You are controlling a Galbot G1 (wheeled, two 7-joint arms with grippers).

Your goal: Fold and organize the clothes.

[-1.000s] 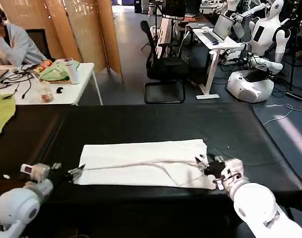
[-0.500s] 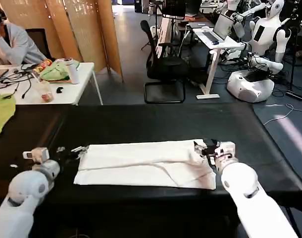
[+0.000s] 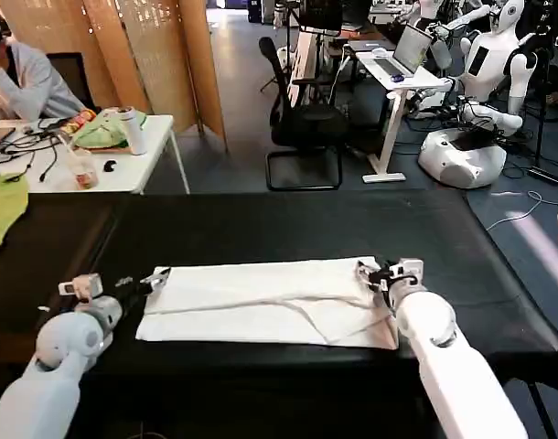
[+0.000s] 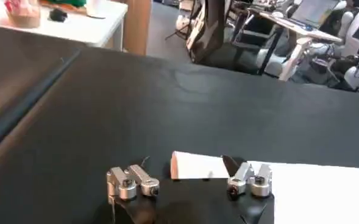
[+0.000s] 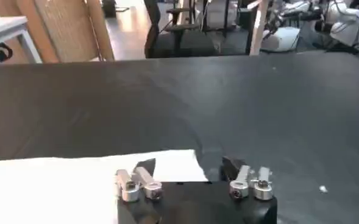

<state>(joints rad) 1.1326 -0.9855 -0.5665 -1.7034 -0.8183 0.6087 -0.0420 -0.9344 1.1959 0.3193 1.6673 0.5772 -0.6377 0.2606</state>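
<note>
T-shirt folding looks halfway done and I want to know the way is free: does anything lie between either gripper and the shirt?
Nothing visible does. The left gripper is at one end of the white T-shirt, the right gripper at the other.

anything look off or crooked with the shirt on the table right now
Slightly. The white T-shirt lies as a long folded strip on the black table, but its top layer sits askew, leaving a diagonal crease and an uneven near edge. The left gripper and right gripper are at its two ends. Nothing looks spilled or damaged.

White rounded arms, silver-black end effectors
</note>
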